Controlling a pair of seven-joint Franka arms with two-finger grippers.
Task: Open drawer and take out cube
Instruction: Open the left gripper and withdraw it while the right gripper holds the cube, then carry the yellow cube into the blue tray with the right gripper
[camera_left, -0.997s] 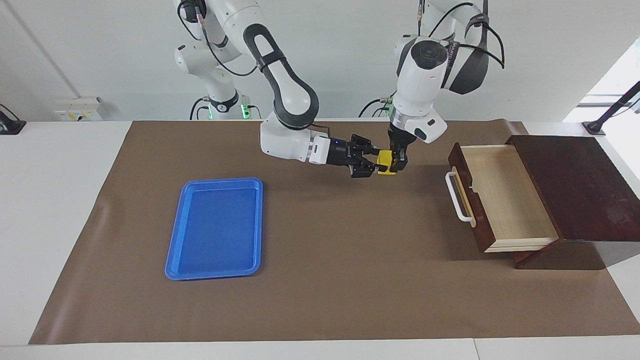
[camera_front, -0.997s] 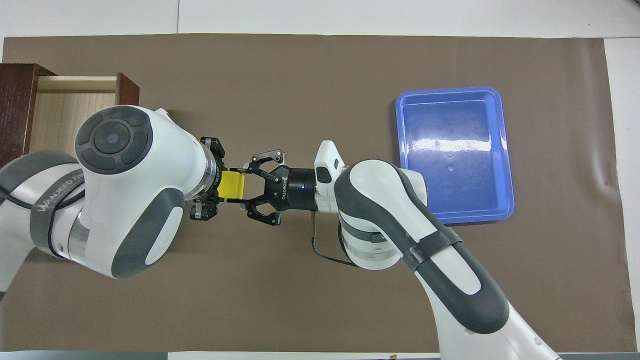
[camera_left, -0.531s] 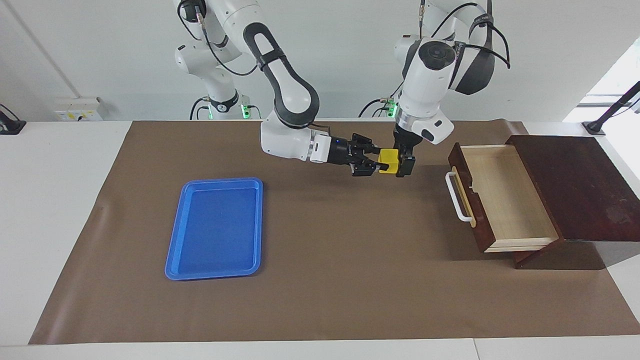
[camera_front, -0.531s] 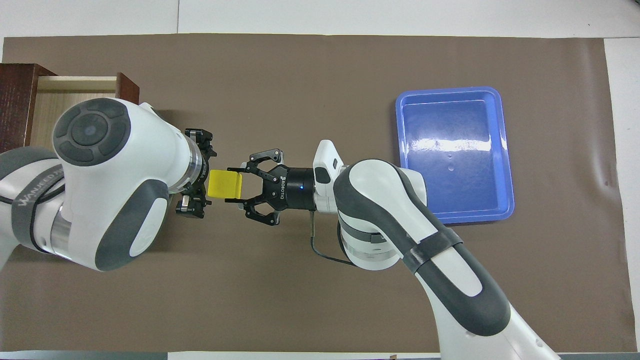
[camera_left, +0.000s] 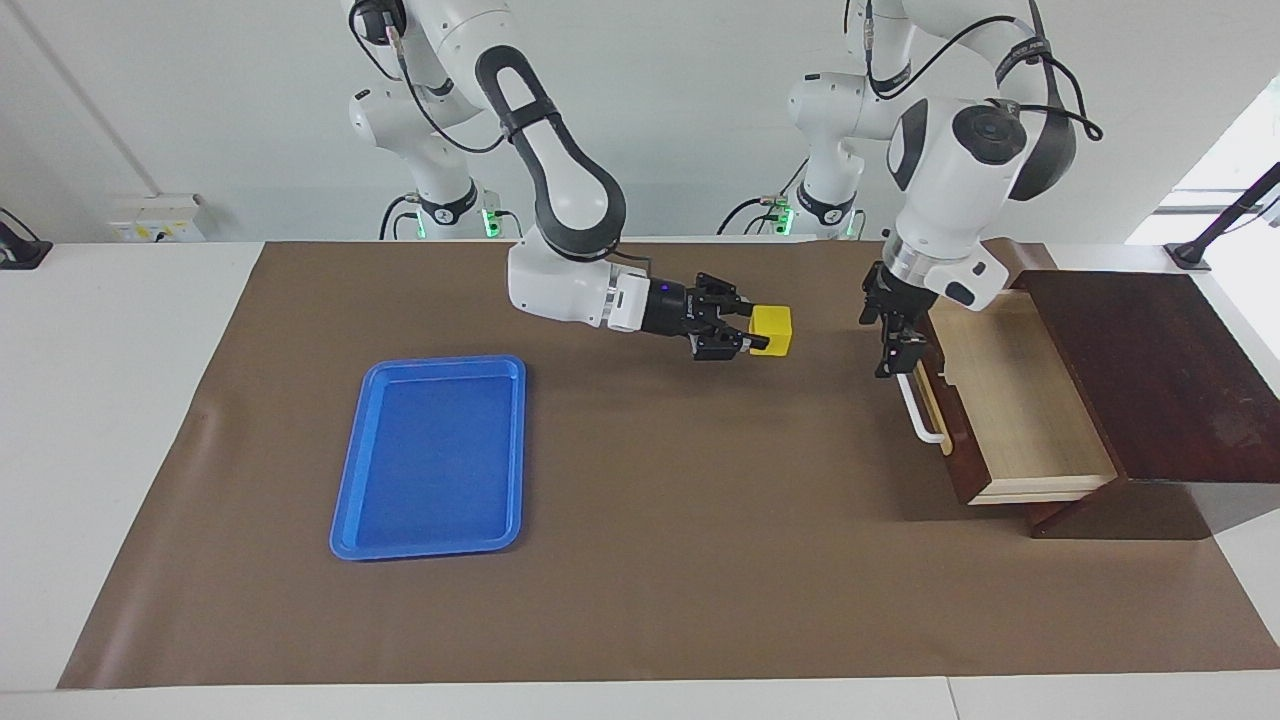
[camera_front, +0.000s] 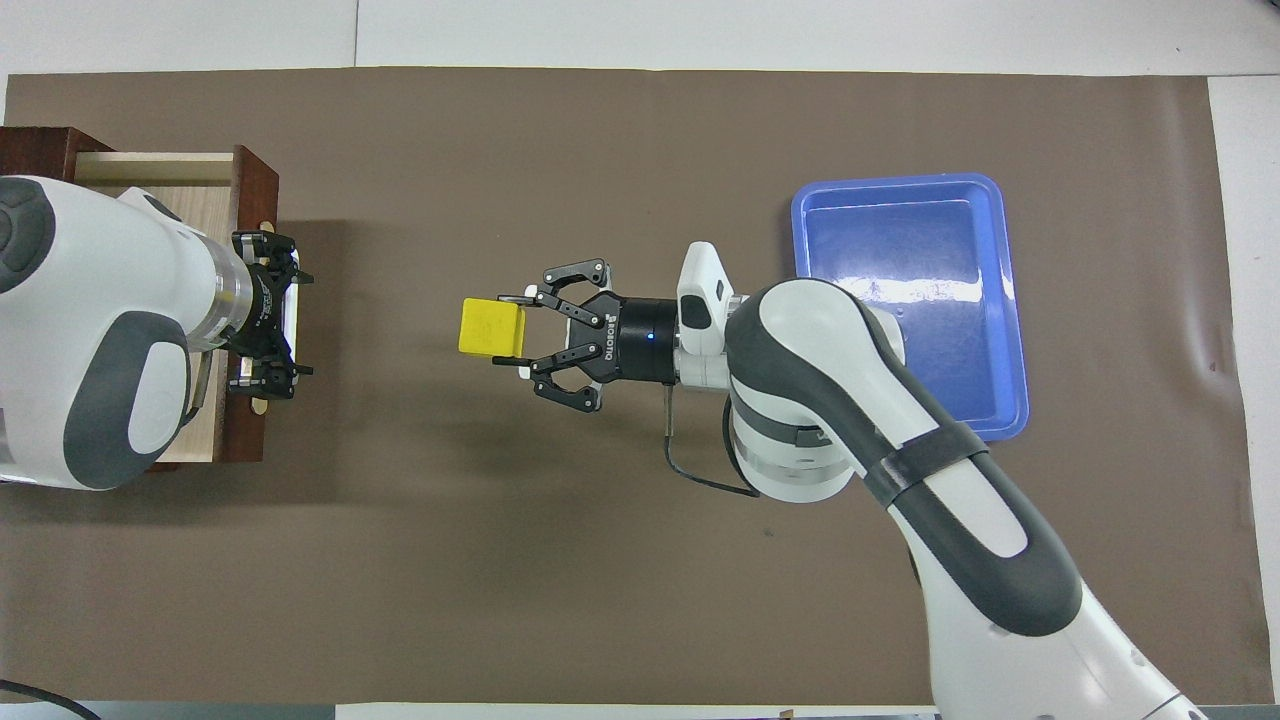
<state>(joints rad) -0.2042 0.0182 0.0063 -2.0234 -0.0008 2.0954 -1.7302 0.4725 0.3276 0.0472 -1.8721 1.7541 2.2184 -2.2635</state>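
A yellow cube hangs in mid-air over the brown table cover, pinched between the fingertips of the right gripper, whose arm reaches in level from the right arm's end of the table. Seen from overhead, the cube sits at the nine o'clock tip of that gripper, with the blue tray out at its three o'clock.

The left gripper, fingers spread and holding nothing, hovers over the white handle of the drawer, which stands pulled open, its pale wooden floor bare.

The cube looks rigid and light, with flat, smooth faces; it appears unlikely to crush or deform, though a hold only at the fingertips on a slick face could let it slip or twist. Two opposite flat faces, taken squarely near their middles, seem the safest place to hold it. With the drawer open and the cube out, the task appears nearly done; only setting it down seems left.
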